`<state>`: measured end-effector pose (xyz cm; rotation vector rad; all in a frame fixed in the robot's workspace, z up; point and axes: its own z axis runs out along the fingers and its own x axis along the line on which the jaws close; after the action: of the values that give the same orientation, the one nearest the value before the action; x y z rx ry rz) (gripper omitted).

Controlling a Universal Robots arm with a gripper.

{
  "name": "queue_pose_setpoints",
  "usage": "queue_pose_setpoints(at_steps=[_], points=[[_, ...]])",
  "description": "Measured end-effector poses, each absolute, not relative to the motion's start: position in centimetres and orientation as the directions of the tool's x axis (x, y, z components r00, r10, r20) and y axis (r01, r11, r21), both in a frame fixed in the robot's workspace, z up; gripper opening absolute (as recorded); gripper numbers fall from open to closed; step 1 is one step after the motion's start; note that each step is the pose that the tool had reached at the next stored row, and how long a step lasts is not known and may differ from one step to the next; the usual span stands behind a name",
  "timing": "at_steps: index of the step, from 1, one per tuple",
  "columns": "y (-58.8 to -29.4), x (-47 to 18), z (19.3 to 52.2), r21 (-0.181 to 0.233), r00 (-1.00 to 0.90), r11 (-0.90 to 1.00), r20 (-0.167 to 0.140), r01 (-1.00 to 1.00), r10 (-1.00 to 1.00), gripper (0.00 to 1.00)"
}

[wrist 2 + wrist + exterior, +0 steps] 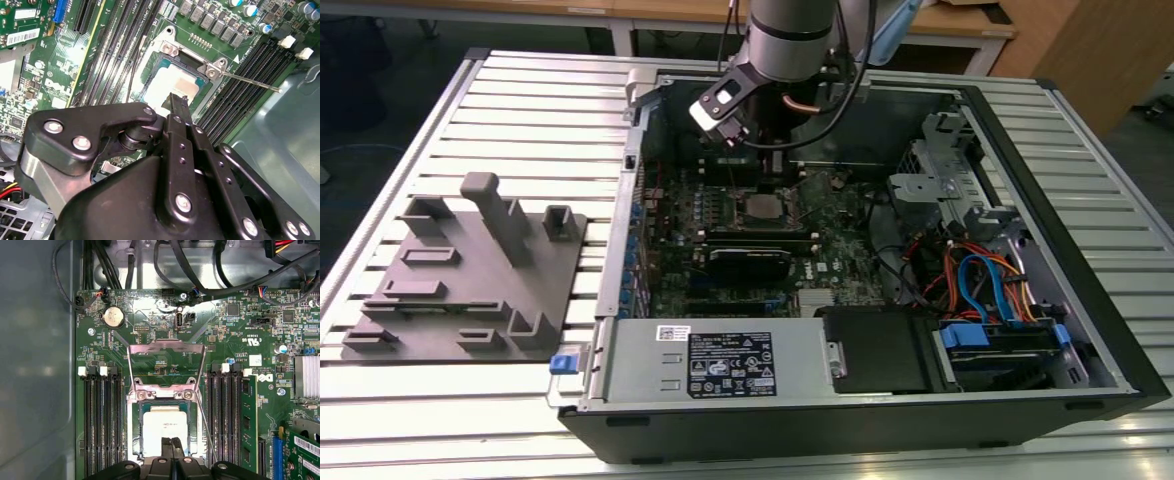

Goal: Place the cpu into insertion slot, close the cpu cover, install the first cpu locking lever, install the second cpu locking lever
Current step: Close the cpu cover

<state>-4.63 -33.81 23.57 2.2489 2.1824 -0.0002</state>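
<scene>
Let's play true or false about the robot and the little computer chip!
1. The computer case lies open on a slatted table. True.
2. The cpu lies in the insertion slot. True.
3. The cpu cover is shut over the chip. False: it is swung open, and the chip's top is bare.
4. The gripper is out over the table. False: it is inside the case, right at the cpu.
5. The gripper's fingers are spread wide. False: they are pressed together.

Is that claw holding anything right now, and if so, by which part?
Nothing, it seems: the gripper is shut with nothing between its tips, poised over the cpu lying in the insertion slot.
</scene>
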Motion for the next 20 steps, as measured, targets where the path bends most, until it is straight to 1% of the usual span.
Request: queue_pose_setpoints(at_steps=[20], points=[[-33.82, -4.61, 24.07, 0.005, 0.030, -0.030, -0.005, 1.000, 1.000, 0.10]])
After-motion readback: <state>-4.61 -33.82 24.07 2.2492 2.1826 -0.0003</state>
